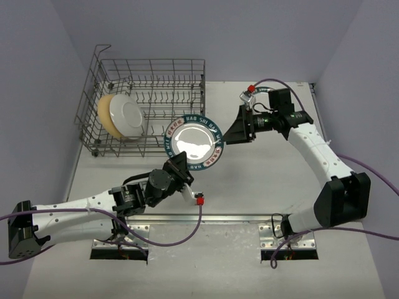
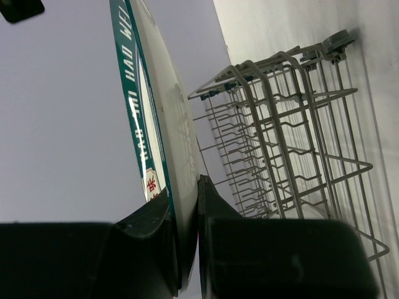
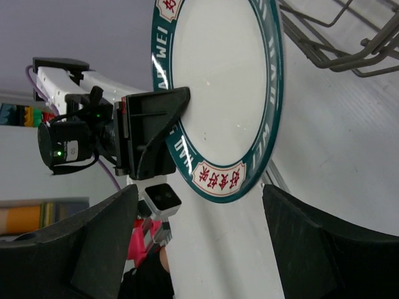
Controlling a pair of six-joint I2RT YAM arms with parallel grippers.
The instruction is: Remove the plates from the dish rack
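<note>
A white plate with a dark teal lettered rim [image 1: 193, 143] hangs in the air just in front of the dish rack [image 1: 149, 68]. My left gripper [image 1: 177, 167] is shut on its near rim; in the left wrist view the plate [image 2: 149, 124] stands edge-on, pinched between my fingers [image 2: 186, 187]. My right gripper [image 1: 240, 132] is open at the plate's right edge. In its wrist view the plate's rim [image 3: 218, 180] lies level with the fingertips of the open right gripper [image 3: 199, 190], touching neither. A tan plate [image 1: 105, 118] and a white plate [image 1: 129, 116] stand in the rack's left end.
The rack [image 2: 293, 124] stands at the table's far left against the wall, with a raised wire handle [image 1: 101, 50] at its back left corner. Purple cables [image 1: 187, 233] trail from both arms near the metal rail [image 1: 237, 218] at the front edge.
</note>
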